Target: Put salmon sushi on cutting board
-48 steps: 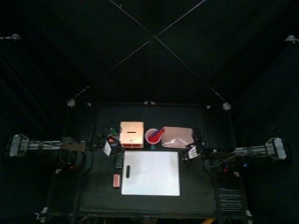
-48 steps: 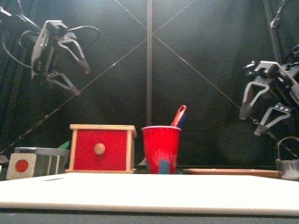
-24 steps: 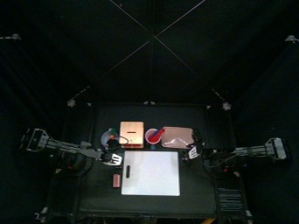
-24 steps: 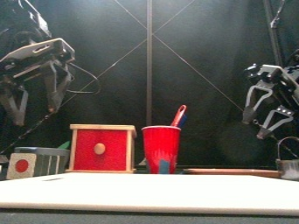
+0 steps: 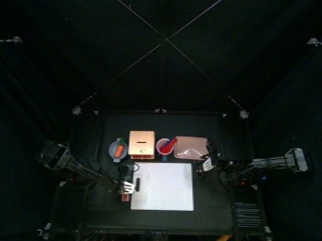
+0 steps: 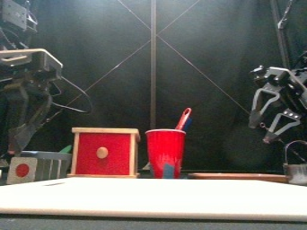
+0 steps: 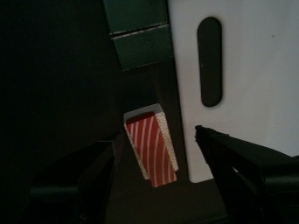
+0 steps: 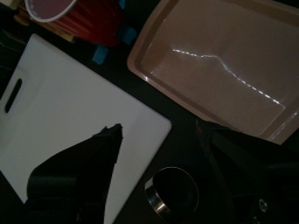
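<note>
The salmon sushi [image 7: 152,150], a small oblong piece with red and pale stripes, lies on the black table just off the left edge of the white cutting board [image 7: 251,83], close to its handle slot. My left gripper [image 7: 152,140] hangs open right above the sushi, one jaw on each side, not touching it. In the top view the left gripper [image 5: 126,183] is at the left edge of the cutting board [image 5: 167,187]. My right gripper [image 8: 162,131] is open and holds nothing, above the board's back right corner [image 8: 70,96].
Behind the board stand a wooden box [image 5: 142,143] with a red front, a red cup [image 5: 164,146] and a pinkish tray [image 5: 191,146]. A blue-grey bowl [image 5: 117,151] with something orange in it sits at the back left. A small metal cup [image 8: 176,188] is near the right gripper.
My left arm has swung forward along the board's left side and come down over the sushi, jaws still open. The right arm has barely moved.
</note>
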Available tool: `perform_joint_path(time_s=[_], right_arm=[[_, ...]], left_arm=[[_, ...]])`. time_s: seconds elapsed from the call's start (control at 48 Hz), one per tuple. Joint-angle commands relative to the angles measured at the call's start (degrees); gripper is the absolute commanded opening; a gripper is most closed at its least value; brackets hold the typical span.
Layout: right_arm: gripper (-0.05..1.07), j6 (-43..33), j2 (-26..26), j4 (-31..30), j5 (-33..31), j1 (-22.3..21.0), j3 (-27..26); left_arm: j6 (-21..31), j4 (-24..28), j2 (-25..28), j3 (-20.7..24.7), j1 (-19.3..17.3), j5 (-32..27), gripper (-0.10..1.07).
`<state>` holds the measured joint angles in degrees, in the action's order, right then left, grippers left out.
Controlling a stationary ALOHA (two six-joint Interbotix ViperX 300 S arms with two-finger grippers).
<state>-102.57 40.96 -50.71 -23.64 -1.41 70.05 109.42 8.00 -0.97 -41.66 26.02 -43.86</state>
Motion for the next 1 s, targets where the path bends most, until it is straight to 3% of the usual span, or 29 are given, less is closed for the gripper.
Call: perform_joint_path(time_s=[0.0, 0.229, 0.458, 0.562, 0.667, 0.792, 0.979], right_arm=[[0.98, 0.09, -0.35, -0.18, 0.44, 0.18, -0.53], [0.98, 0.09, -1.23, -0.70, 0.70, 0.09, -0.53], [0.98, 0.09, -1.32, -0.70, 0.79, 0.18, -0.44], [0.98, 0.00, -1.32, -0.62, 0.79, 0.26, -0.44], [0.98, -0.09, -1.32, -0.18, 0.79, 0.62, -0.53], [0.98, -0.09, -1.67, -0.35, 0.79, 1.23, -0.62], [0.98, 0.00, -2.02, -0.70, 0.79, 1.32, -0.26]], left_arm=[[0.18, -1.58, 0.70, 0.97, 0.62, -0.18, 0.98], [0.09, -4.75, 3.69, 1.67, 1.67, -0.18, 0.94], [-0.18, -3.96, 2.90, 2.11, 1.32, -0.97, 0.56], [-0.79, -0.26, 0.44, 3.34, 0.79, -0.97, 0.54], [-1.93, 4.22, 0.18, 6.59, -2.02, -0.88, 0.54], [-6.77, 9.49, 2.90, 12.48, -8.17, 0.00, 0.54], [-13.01, 9.84, 12.04, 21.62, -14.85, 5.19, 0.54]])
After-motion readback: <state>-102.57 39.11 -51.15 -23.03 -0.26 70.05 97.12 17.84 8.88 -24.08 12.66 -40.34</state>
